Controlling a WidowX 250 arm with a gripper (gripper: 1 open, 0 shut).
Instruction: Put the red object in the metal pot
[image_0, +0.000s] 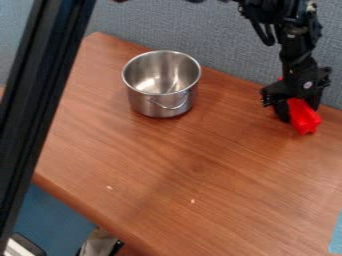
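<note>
My wooden bench (160, 185) fills most of the view, its far edge running along a grey fabric partition (201, 25) at twelve o'clock. My black arm (278, 28) reaches down from the one o'clock edge of the view. Standing upright on the bench, at eleven o'clock from the middle, is the stainless-steel pot (162, 85); its mouth is open to me and its thin wire handle (166, 101) hangs down the near side. My black hand (297, 88) is low at the bench's two o'clock, well apart from the pot, with its fingers around the far part of the red rectangular block (305, 118). The block lies at that same two o'clock place, outside the pot, its near end pointing toward five o'clock. Whether I have it firmly clenched or merely straddled, I cannot tell.
</note>
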